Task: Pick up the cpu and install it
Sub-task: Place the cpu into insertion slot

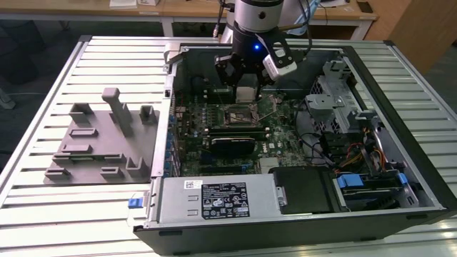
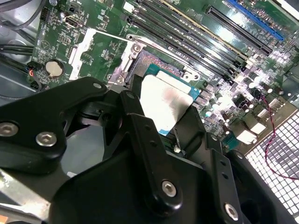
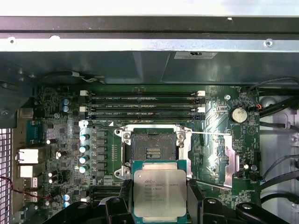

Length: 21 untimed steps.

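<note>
Jaws pinching cpu by its edges, near open socket. We judge tilt or offset risks bent pins.

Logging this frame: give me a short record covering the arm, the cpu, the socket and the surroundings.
gripper: shut on the cpu, gripping two opposite edges
cpu: lifted, metal plate facing the first wrist view's camera, not seated
socket: open and empty, contacts bare
position: cpu held over the motherboard, next to the socket
computer case: lying open on the slatted table
grey fixture: on the table, to the exterior view's left of the case
task status: picked up, not yet installed
</note>
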Tool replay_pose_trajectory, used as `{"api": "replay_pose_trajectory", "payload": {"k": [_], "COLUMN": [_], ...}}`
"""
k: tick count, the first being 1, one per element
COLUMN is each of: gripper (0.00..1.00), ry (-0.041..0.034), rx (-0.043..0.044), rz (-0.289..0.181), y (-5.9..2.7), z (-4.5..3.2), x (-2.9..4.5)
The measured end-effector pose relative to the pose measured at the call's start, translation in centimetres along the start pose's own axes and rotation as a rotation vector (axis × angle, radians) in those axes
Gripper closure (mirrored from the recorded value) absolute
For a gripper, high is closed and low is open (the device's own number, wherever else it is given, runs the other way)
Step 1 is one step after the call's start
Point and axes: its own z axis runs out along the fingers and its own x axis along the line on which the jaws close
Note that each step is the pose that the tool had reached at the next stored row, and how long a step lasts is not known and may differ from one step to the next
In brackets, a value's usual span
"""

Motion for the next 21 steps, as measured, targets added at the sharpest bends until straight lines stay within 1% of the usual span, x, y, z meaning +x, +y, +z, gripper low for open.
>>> {"api": "replay_pose_trajectory", "payload": {"k": [5,10,13,21], "gripper": [0.46,0.46,0.46,0.46], "ry": [0.0000,-0.0012,-0.0025,-0.0069], "rx": [0.0000,0.0001,0.0001,0.0009], "rz": [0.003,0.033,0.069,0.195], "y": [0.00,0.00,0.00,0.00], "z": [0.00,0.01,0.01,0.01], "x": [0.00,0.00,0.00,0.00]}}
